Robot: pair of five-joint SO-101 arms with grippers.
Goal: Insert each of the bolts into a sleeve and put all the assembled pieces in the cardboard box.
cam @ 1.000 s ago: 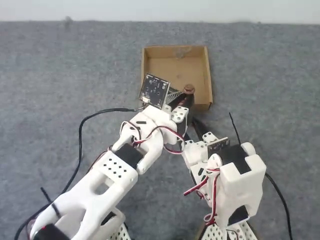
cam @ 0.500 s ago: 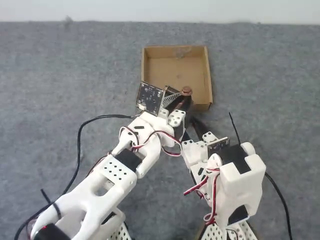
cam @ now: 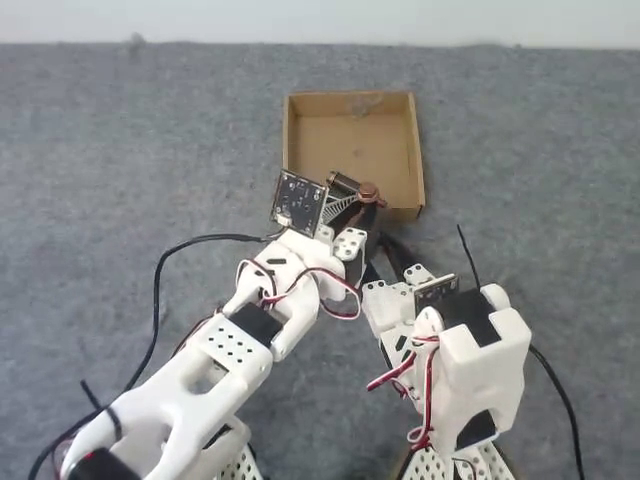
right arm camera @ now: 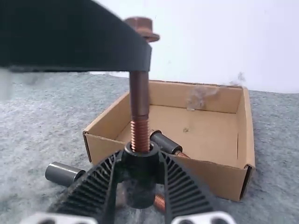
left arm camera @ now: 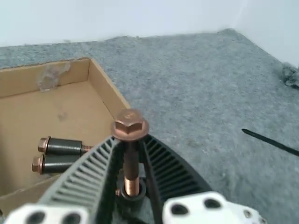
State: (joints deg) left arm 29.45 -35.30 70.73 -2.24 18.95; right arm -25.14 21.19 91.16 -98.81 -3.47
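Since the earlier frames the left gripper [left arm camera: 130, 142] has eased back toward the near left, carrying the bolt [left arm camera: 131, 161] clamped between its fingers. The bolt's long axis lines up with the sleeve [right arm camera: 139, 182], which the right gripper [right arm camera: 140, 161] pinches just on the near side of the cardboard box [right arm camera: 205, 172]. The threaded tip seems barely inside the bore.

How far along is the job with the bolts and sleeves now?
Done: two assembled pieces lie in the cardboard box. In hand: the left gripper holds a bolt whose tip is in the sleeve held by the right gripper. Left: seat it, box it, and fill the loose sleeve on the carpet.
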